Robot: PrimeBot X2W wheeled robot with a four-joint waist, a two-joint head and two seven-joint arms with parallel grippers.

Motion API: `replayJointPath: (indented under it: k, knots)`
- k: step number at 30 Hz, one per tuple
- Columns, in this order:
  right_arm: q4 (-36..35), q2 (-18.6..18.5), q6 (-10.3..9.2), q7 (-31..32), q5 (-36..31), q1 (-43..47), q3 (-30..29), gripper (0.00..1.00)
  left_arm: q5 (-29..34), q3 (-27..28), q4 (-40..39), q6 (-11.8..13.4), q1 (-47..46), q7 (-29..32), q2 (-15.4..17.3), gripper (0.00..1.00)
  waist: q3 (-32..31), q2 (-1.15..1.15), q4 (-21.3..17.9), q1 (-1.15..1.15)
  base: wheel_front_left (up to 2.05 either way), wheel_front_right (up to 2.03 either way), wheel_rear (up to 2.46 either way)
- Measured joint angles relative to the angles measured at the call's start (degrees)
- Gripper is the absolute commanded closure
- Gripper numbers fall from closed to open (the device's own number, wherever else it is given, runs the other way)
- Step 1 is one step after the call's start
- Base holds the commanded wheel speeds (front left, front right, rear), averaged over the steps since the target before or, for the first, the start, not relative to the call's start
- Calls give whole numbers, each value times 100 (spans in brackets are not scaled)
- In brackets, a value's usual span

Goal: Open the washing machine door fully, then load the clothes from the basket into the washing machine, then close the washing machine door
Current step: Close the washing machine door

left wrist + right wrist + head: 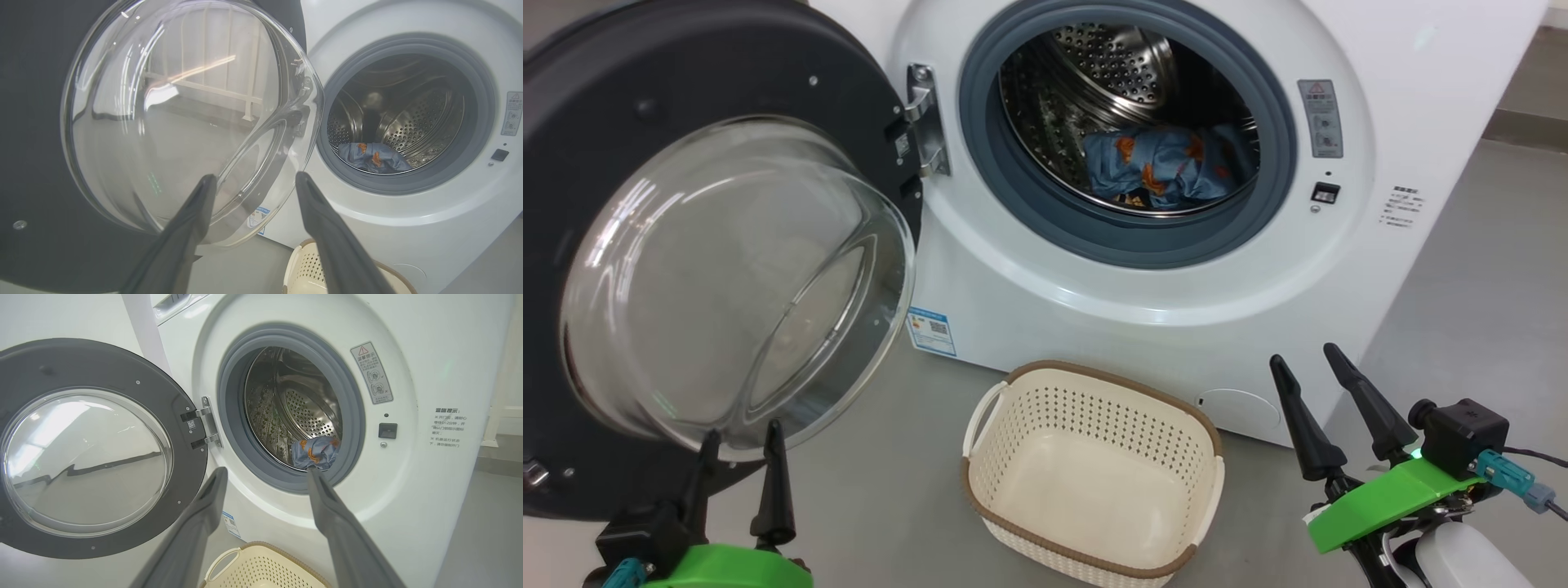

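**Head view: basket (1045, 369) empty, clothes (1164, 167) in drum (1107, 53), door (727, 57) open**

Nearest, both hands sit low, fingers spread wide, holding nothing: left hand (742, 431) just below the door's glass bowl, right hand (1303, 355) right of the basket. The basket stands on the floor (890, 490) before the washer (1094, 302), so a lift into the mouth is short. The door hangs swung wide left, clearing that mouth. Farthest, blue printed clothes lie in the drum. Closing looks like what remains; the left hand seems best placed.
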Motion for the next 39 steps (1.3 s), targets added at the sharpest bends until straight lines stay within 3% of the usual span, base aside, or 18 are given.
replayJointPath:
  k: [21, 23, 24, 33, 39]
  knots:
    - [9, 5, 0, 0, 8, 0, 70, 0, -33, -38, -183, 120, 31, 0, 90, 2, -69, 0, 160, 0, 0, 0, 0]
    - [9, 5, 0, 0, 8, 0, 71, 0, -32, -38, -281, 144, 35, -1, 124, 62, -73, 0, 156, 0, 0, 0, 0]
    - [9, 4, 0, 0, 8, 1, 70, 0, -26, -40, -346, 143, 35, -1, 151, 100, -75, 0, 154, 0, 0, 0, 0]
    - [9, -7, 0, 0, 8, 9, 56, 0, -220, 78, -1603, -40, -37, 227, 569, 100, -92, 0, 209, 0, 0, 0, 0]
    - [9, -32, 0, 0, 8, 10, 57, 0, -1011, 555, -2610, -175, -636, 720, 991, 100, -84, 0, 237, 0, 0, 0, 0]
